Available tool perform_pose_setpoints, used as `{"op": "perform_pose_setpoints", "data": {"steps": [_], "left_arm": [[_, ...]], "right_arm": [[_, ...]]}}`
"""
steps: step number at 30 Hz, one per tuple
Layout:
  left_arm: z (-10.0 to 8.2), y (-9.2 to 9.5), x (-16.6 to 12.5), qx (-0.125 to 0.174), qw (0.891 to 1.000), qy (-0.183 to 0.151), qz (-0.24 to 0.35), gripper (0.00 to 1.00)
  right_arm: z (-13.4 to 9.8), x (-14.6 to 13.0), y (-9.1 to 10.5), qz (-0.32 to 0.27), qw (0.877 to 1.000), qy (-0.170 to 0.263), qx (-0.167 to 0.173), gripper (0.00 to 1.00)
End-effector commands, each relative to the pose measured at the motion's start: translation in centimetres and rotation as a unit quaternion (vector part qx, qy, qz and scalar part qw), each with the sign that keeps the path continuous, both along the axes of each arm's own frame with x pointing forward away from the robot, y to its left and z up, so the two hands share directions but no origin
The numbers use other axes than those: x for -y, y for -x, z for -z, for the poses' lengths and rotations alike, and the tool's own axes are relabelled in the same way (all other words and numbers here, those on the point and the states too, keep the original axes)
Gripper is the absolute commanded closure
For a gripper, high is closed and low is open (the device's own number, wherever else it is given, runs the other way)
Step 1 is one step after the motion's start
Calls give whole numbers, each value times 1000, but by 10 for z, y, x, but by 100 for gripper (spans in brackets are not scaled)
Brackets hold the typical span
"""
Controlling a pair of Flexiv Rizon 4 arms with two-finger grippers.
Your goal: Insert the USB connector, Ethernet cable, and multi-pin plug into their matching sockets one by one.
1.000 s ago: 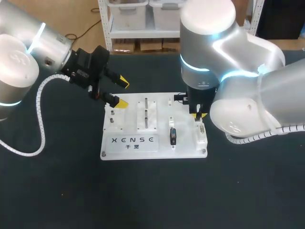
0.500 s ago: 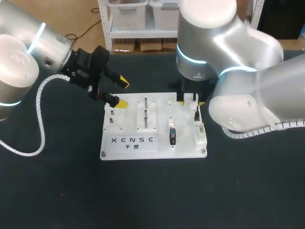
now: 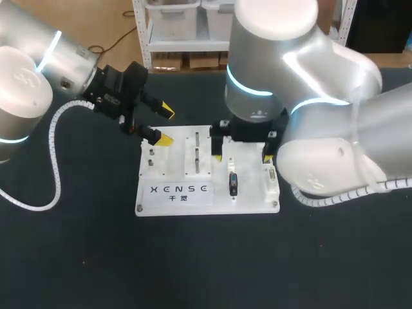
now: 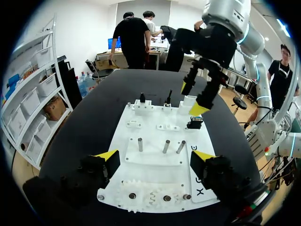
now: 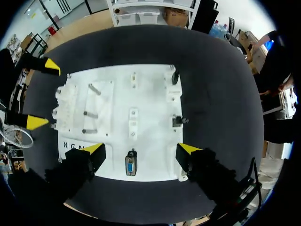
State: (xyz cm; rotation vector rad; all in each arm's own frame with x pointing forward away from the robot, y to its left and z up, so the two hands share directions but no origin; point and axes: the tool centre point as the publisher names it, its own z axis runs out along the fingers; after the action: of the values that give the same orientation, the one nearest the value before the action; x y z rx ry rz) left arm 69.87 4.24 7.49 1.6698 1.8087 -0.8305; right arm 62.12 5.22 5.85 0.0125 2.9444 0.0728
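Right wrist view: right jaws wide open, empty, above white board (image 5: 150, 94) | left jaws wide open, empty, at board's edge

Main print in sight: one row of dark capital letters (image 3: 179, 188) on the white rectangular plastic board (image 3: 251, 196) lying on the black bench (image 3: 77, 257). It sits on the board's near left panel in the head view, and two smaller dark characters (image 3: 178, 198) are centred just beneath it. The right wrist view catches the first few letters of that row (image 5: 71, 146) at the board's edge, and the left wrist view shows several letters, the rest hidden.
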Motion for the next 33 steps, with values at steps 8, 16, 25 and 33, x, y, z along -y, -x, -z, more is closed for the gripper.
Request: {"op": "perform_pose_setpoints", "data": {"steps": [8, 16, 25, 33], "left_arm": [[0, -1, 0, -1, 1000, -1, 1, 0], [0, -1, 0, -1, 1000, -1, 1, 0], [0, -1, 0, -1, 1000, -1, 1, 0], [0, -1, 0, -1, 1000, -1, 1, 0]], "right_arm": [[19, -17, 22, 1, 999, 8, -37, 0], [27, -14, 31, 5, 999, 10, -45, 0], [32, -15, 28, 10, 999, 5, -42, 34], [38, -14, 25, 10, 999, 11, -50, 37]]}}
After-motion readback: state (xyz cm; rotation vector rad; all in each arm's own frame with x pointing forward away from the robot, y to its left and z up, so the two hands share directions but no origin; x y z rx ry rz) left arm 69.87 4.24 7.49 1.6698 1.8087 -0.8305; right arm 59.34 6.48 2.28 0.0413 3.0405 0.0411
